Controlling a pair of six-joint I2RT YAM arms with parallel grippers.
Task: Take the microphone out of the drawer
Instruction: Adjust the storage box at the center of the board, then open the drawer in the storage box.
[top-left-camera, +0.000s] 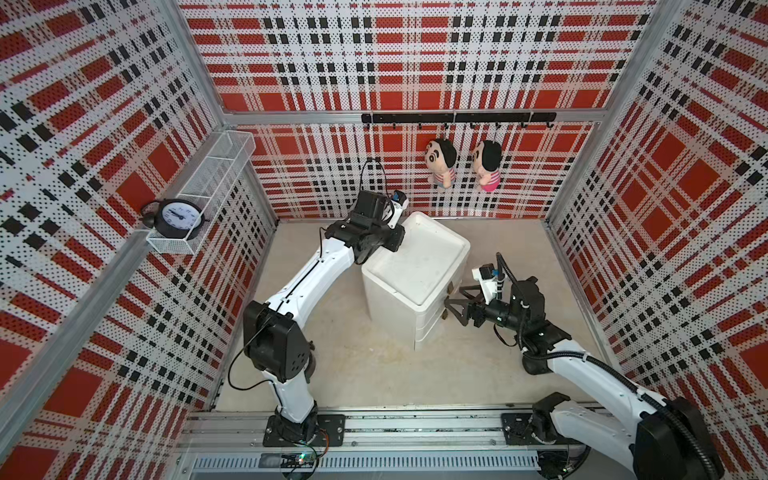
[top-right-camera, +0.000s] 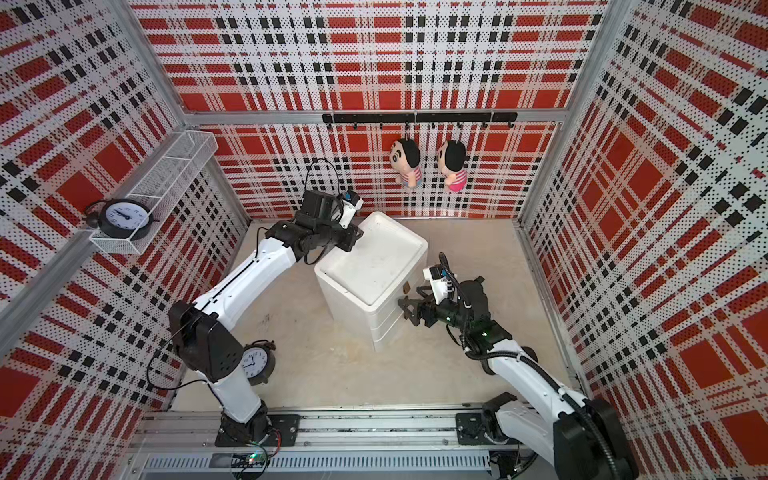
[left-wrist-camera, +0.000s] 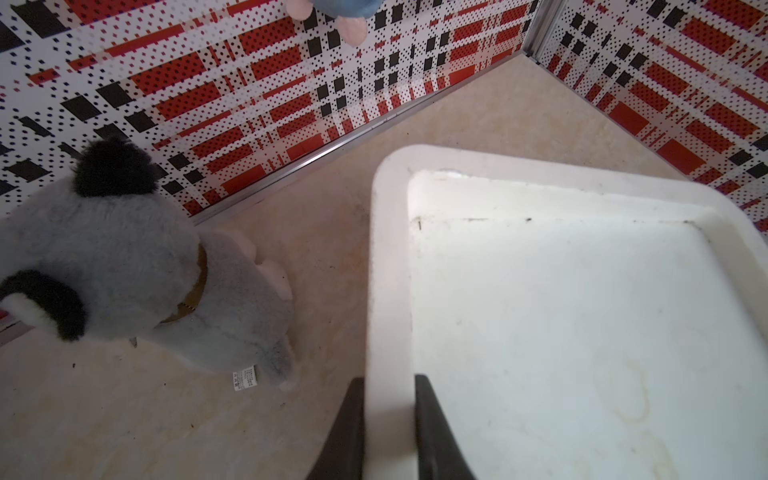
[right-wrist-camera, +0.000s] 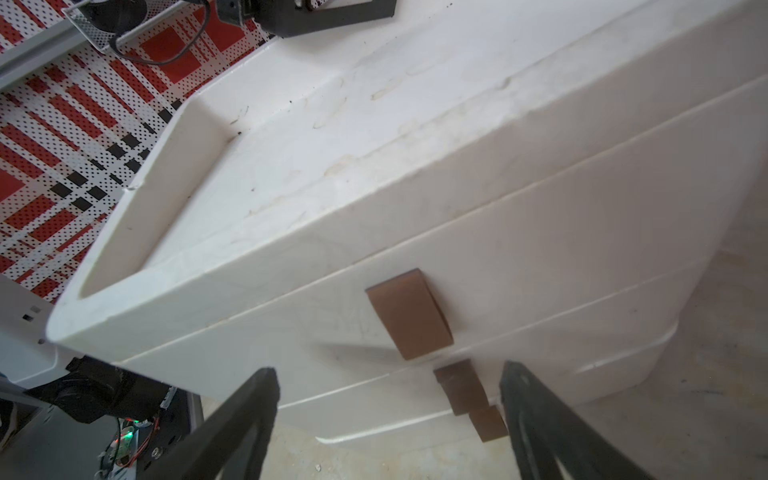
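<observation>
A white drawer unit (top-left-camera: 415, 270) (top-right-camera: 370, 270) stands in the middle of the floor, its three drawers all pushed in. Each drawer front bears a brown tab handle: top (right-wrist-camera: 409, 313), middle (right-wrist-camera: 459, 386), bottom (right-wrist-camera: 488, 422). My left gripper (left-wrist-camera: 389, 380) (top-left-camera: 395, 241) is shut on the raised rim (left-wrist-camera: 388, 291) at the unit's back left corner. Just in front of the drawer fronts, my right gripper (right-wrist-camera: 390, 368) (top-left-camera: 451, 305) is open. Its jaws stand wide around the lower handles without touching them. The microphone is hidden.
A grey plush toy (left-wrist-camera: 124, 270) sits on the floor by the back wall, left of the unit. An alarm clock (top-right-camera: 255, 361) lies under my left arm. Another clock (top-left-camera: 178, 216) sits in a wire shelf (top-left-camera: 216, 166). Two dolls (top-left-camera: 440, 160) (top-left-camera: 488, 164) hang on the back wall.
</observation>
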